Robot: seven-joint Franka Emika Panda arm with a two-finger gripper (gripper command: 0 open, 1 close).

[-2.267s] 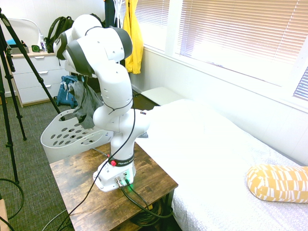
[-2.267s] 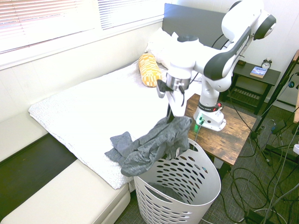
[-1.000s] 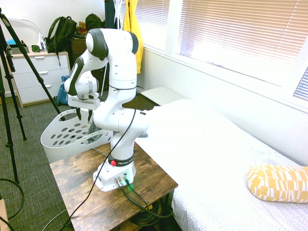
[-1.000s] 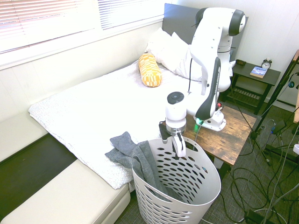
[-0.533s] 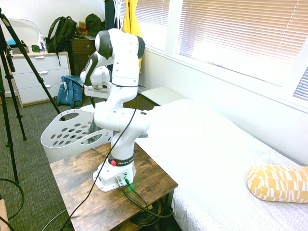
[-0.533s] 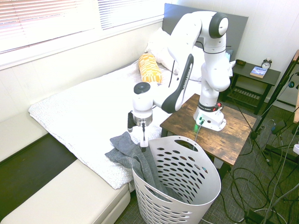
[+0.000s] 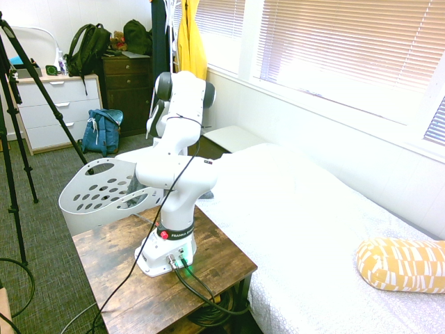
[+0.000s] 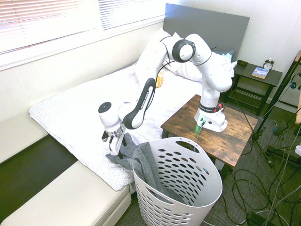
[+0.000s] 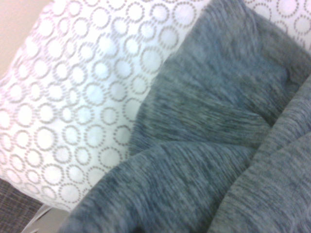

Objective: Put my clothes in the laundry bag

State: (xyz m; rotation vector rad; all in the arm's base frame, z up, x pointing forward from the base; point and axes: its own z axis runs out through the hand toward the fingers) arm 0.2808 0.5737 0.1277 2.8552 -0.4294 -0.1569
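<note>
Item: one grey garment (image 8: pixel 149 165), part on the bed (image 8: pixel 80 113), part over the rim and inside the laundry basket (image 8: pixel 212 184). Item: one gripper (image 8: pixel 116 153), above the bed-side cloth; it stands open, though just how wide we cannot tell, and has hold of nothing. Handling, in our judgement: pinch deep into the bed-side folds, avoid the bedspread, lift clear of the rim, release well inside.

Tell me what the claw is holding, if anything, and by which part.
Nothing, as far as I can see: the claw is over the dark grey fabric garment, which lies unlifted.
</note>
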